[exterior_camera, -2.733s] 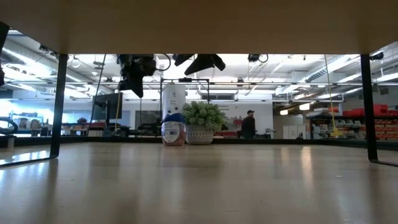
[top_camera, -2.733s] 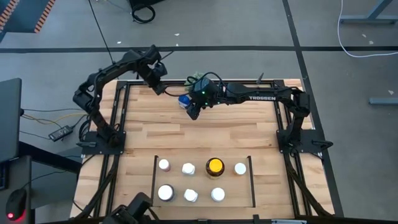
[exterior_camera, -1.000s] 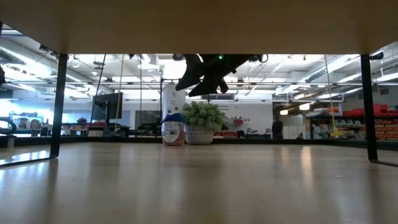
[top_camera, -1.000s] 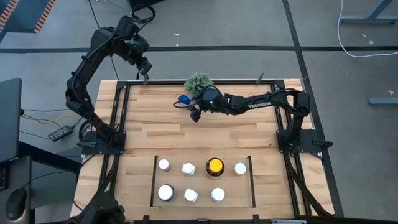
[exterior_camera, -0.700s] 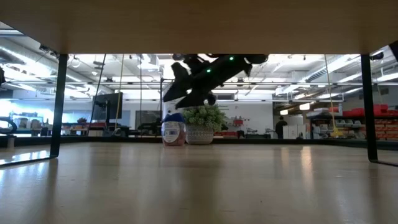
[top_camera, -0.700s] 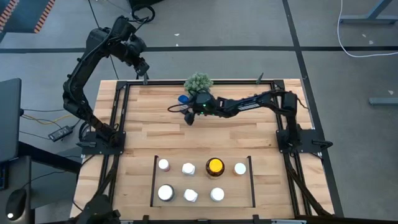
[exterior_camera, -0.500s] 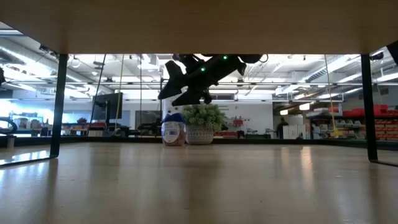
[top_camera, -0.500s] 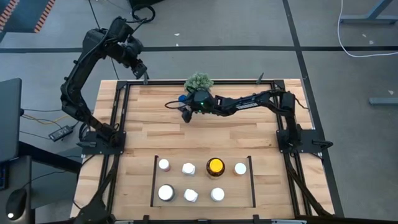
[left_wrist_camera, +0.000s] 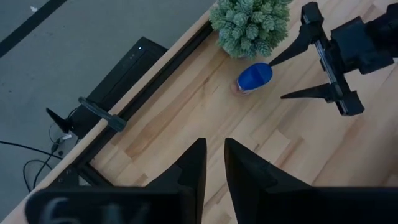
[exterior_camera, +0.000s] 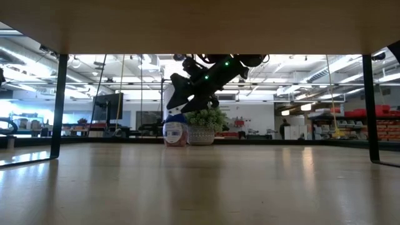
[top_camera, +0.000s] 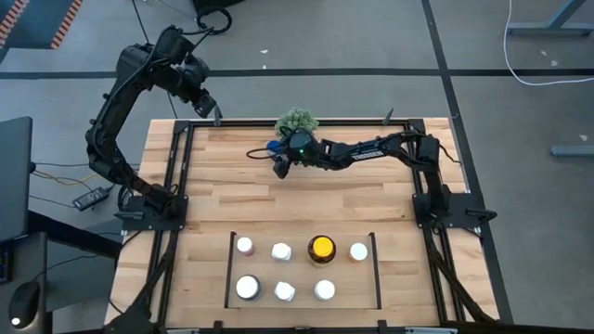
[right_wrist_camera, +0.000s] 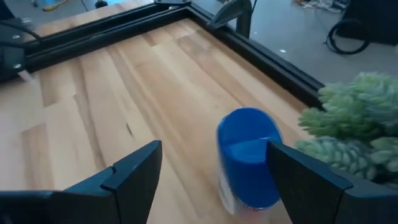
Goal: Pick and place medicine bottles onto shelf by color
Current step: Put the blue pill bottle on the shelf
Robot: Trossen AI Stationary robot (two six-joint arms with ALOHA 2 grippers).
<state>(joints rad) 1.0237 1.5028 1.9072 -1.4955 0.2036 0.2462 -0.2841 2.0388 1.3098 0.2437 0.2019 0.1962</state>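
Note:
A blue-capped medicine bottle stands upright on its base at the table's far edge, beside a green spiky plant. My right gripper is open. It slants down at the blue bottle from the table's right, both fingertips still short of it. My left gripper hangs high over the table's far left corner, its fingers a narrow gap apart with nothing between them. Several white-capped bottles and an amber one with a yellow cap stand inside the shelf near the front edge.
The plant stands right beside the blue bottle on its far-right side. The black frame rail runs along the far edge just behind them. Bare wood lies between the bottle and the shelf.
My right gripper has come down and gone toward the table's left, up to the blue bottle, so that its fingertips are now just short of it. My left arm has drawn back a little toward the table's left. The bottle has not moved.

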